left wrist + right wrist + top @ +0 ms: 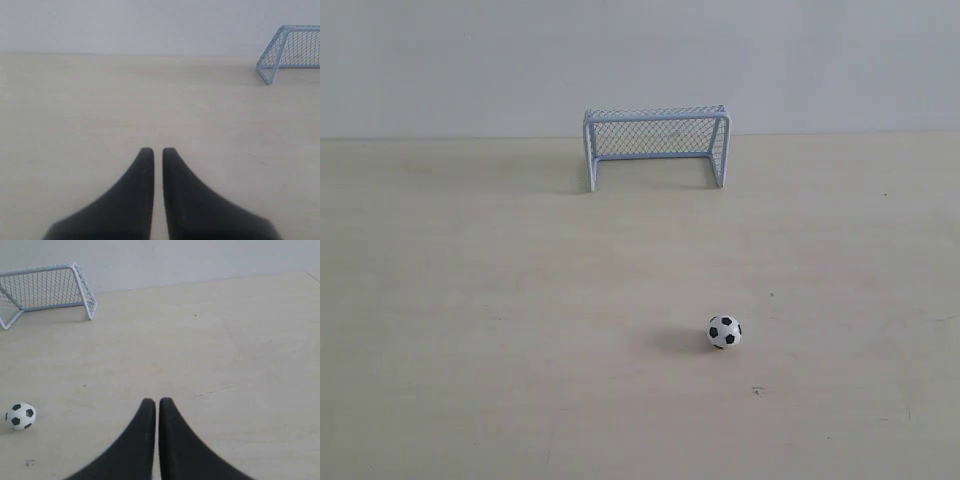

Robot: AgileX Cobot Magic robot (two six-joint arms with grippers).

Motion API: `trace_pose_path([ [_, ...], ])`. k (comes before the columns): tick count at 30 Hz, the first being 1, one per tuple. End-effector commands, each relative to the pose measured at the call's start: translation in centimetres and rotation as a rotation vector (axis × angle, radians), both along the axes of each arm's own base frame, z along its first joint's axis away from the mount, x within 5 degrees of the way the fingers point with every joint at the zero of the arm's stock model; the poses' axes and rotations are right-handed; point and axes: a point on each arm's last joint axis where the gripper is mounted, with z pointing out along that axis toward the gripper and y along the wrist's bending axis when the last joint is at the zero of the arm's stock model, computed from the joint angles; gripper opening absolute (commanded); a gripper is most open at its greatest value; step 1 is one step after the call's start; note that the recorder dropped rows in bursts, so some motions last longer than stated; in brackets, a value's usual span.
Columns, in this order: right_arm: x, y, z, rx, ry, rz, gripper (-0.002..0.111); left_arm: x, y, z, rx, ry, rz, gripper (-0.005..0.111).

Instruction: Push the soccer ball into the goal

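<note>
The soccer ball (724, 331) (20, 416), white with black patches, rests on the pale wooden table (470, 300) in front of the goal and slightly to its right. The goal (656, 146) (292, 51) (45, 290), pale blue-white with mesh netting, stands at the far edge by the wall, mouth toward the ball. Neither arm shows in the exterior view. My left gripper (157, 150) is shut with nothing in it, over bare table well away from the goal. My right gripper (157, 401) is shut and empty too, off to one side of the ball and apart from it.
A plain grey-white wall (640, 60) rises behind the goal at the table's far edge. A few small dark specks (757, 391) mark the tabletop near the ball.
</note>
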Motion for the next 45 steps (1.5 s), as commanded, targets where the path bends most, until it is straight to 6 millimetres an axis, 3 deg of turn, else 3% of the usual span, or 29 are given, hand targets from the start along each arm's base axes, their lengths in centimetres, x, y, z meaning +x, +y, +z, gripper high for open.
trace_pose_path([
  [1,0.0,0.0,0.2,-0.005,-0.017,0.0,0.0,0.0,0.0,0.1,-0.006,-0.004,0.003,0.006],
  [36,0.0,0.1,0.1,0.023,-0.006,0.001,0.0,0.0,0.0,0.1,-0.006,-0.004,0.003,0.006],
  [45,-0.9,0.2,5.3,0.047,-0.142,0.013,0.0,0.0,0.0,0.1,-0.006,-0.004,0.003,0.006],
])
